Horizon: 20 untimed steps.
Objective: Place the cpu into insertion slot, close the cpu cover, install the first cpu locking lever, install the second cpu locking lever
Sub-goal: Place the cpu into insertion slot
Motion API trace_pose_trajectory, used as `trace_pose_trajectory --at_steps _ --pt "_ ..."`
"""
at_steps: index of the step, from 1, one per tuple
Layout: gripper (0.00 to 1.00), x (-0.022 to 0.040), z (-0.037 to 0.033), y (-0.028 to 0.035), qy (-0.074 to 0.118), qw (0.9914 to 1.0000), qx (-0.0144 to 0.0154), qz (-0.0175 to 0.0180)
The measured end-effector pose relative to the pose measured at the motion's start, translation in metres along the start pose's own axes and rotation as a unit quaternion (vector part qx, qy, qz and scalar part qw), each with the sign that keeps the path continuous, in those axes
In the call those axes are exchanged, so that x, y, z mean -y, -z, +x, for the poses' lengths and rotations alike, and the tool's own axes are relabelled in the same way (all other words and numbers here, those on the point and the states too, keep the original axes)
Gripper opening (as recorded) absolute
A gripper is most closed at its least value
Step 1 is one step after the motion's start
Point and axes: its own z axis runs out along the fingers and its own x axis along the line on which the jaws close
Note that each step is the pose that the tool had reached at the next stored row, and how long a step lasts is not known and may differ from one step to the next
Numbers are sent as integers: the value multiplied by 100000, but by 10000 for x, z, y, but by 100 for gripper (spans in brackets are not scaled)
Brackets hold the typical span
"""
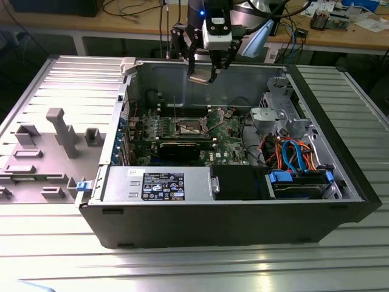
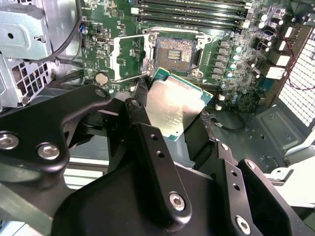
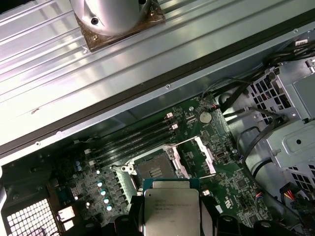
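The fingers [image 2: 140, 118] pinch the cpu [image 2: 174, 105] by opposite edges, holding it in the air above the open computer case [image 1: 243, 222]. The insertion slot [image 2: 174, 53] lies bare below it, and the cpu cover [image 3: 204, 152] stands open beside the slot. Placing the cpu is the step in hand. I judge it calls for squaring the cpu's edges to the insertion slot and lowering it level.

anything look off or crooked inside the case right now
Nothing stands out. The gripper holds the flat square silver-topped cpu by its edges above the green board, not yet in the dark square pin-grid insertion slot, which sits empty. The thin silver cpu cover frame is swung open beside it. No damage shows.
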Motion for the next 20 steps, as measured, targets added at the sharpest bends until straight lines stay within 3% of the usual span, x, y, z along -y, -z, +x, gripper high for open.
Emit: trace_pose_trajectory --at_steps 5,17,20 --pt "55 0 0 0 -254 100000 21 -4" --pt "55 1 0 -11 -4933 99877 403 -93" --pt "55 1 0 -11 -5054 99871 414 -102"
